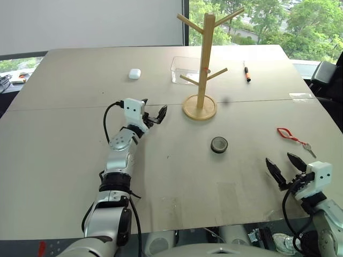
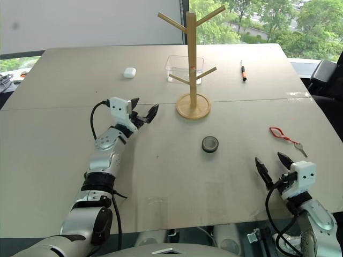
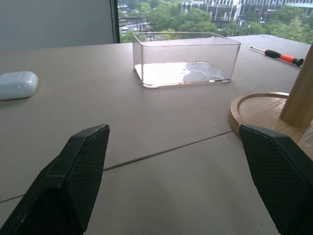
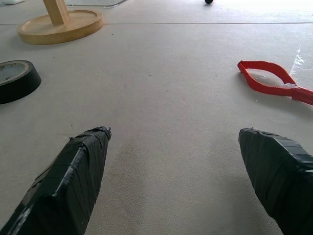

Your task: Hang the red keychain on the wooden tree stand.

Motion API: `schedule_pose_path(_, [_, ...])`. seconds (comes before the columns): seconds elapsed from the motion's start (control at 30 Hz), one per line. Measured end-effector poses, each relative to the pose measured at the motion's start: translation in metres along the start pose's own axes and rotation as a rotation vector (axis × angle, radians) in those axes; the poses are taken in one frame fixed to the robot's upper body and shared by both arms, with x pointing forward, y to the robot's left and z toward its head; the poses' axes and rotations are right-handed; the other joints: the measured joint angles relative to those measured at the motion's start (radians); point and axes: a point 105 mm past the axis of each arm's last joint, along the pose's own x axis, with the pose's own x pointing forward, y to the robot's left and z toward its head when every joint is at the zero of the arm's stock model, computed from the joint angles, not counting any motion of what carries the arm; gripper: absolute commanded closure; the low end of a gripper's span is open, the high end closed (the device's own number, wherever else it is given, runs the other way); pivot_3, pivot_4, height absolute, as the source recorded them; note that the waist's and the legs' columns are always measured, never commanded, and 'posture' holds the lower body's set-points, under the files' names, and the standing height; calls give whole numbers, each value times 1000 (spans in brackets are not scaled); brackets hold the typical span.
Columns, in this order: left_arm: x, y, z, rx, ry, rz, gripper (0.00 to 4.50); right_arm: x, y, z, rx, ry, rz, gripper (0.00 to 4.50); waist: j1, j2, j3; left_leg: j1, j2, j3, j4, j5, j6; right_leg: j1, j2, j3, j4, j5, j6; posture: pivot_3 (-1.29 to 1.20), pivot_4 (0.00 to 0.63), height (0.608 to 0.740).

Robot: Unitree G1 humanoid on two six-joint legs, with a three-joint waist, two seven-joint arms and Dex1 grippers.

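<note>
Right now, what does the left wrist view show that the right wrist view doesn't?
Left wrist view: a clear plastic box, a white earbud case and an orange-and-black screwdriver, past the open left gripper.
Right wrist view: the red keychain and a black tape roll, past the open right gripper.
Both: the wooden tree stand and the table.

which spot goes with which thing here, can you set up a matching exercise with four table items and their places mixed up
Things:
1. red keychain
2. wooden tree stand
3. clear plastic box
4. white earbud case

Places:
a. just behind the tree stand
b. far left part of the table
c. flat on the table, ahead of the right gripper
d. upright mid-table, right of the left gripper

Pairs: 1-c, 2-d, 3-a, 4-b
</note>
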Motion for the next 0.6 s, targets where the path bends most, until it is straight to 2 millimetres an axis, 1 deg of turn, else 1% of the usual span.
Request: schedule_pose_path(0.6, [-1, 0, -3, -11, 15, -6, 113, 2, 0, 2, -3, -9, 3, 0, 0, 0, 0, 0, 0, 0, 0, 0, 0, 0, 0, 0, 0, 0, 0, 0, 150, 740])
